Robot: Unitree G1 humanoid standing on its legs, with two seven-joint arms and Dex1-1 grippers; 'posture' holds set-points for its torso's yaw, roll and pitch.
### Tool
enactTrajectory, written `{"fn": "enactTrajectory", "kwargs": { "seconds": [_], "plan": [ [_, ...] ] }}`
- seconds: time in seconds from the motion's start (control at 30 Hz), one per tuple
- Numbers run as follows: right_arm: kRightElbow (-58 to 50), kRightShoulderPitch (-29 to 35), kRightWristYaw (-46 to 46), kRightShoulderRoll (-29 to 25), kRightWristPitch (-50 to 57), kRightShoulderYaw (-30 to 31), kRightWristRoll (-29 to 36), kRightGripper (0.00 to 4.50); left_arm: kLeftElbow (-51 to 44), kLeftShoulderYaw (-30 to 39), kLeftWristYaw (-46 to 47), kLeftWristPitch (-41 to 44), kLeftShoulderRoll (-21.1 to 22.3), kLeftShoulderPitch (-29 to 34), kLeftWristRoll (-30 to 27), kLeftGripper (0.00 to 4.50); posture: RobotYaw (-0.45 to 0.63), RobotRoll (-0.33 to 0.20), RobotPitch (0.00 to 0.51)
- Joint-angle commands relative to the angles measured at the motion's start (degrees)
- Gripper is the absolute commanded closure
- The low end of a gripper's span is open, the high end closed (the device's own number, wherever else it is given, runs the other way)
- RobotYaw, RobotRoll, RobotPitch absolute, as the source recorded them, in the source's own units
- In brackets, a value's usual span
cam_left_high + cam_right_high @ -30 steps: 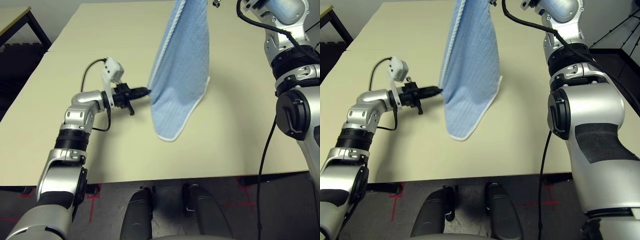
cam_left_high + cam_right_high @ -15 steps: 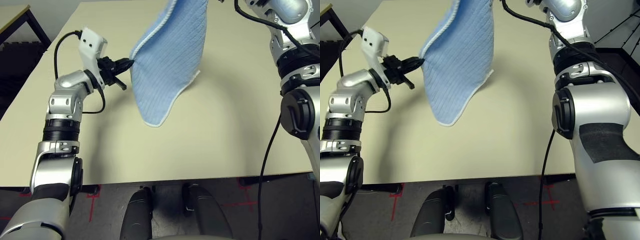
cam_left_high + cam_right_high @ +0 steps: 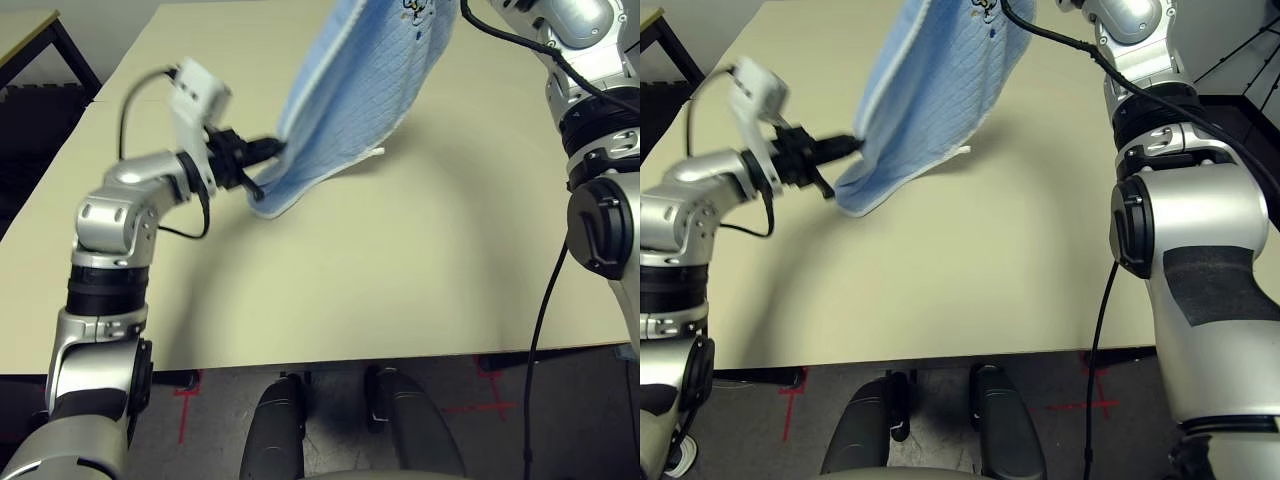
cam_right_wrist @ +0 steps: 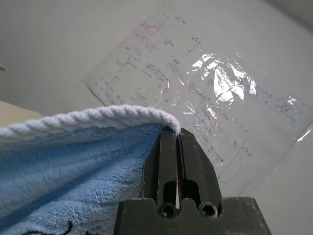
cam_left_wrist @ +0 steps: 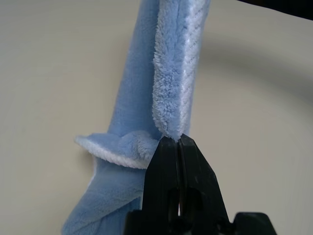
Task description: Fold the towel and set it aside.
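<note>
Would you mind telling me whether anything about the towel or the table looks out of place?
Nothing stands out. The towel hangs with its lower end on the table, pinched by the left gripper and right gripper.

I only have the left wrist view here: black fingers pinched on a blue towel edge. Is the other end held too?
Observer: Yes. The right gripper is shut on the towel at its white corded edge, up high.
Operator: Is the towel on the table?
Observer: Only its lower end. In the head view it hangs stretched between the left gripper and the raised right arm.
Operator: Any marking on it?
Observer: A small dark print sits near the upper corner.
</note>
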Motion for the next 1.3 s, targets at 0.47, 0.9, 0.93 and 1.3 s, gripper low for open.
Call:
{"fn": "enactTrajectory", "kwargs": {
  "seconds": [0.47,0.9,0.93,1.3],
  "plan": [
    [0.24,-0.46,1.22,-0.22,-0.24,0.21,0.38,4.5,13.92,-6.59,-5.0,-15.35,8.32,-3.46,11.16,0.02,0.04,0.0,0.171],
    [0.19,-0.56,1.71,0.13,-0.29,0.06,0.6,4.5,29.58,-7.97,-7.84,-46.19,-3.0,-9.74,16.4,0.02,0.04,0.0,0.17],
    [0.14,-0.52,1.8,0.14,-0.33,0.02,0.65,4.5,32.15,-8.47,-8.25,-48.93,-3.39,-11.02,17.29,0.02,0.04,0.0,0.17],
    [-0.02,-0.1,2.21,0.04,-0.47,-0.12,0.9,4.5,42.13,-12.68,-24.68,-53.24,-4.07,-14.14,18.08,0.02,0.03,0.0,0.167]
  ]
}}
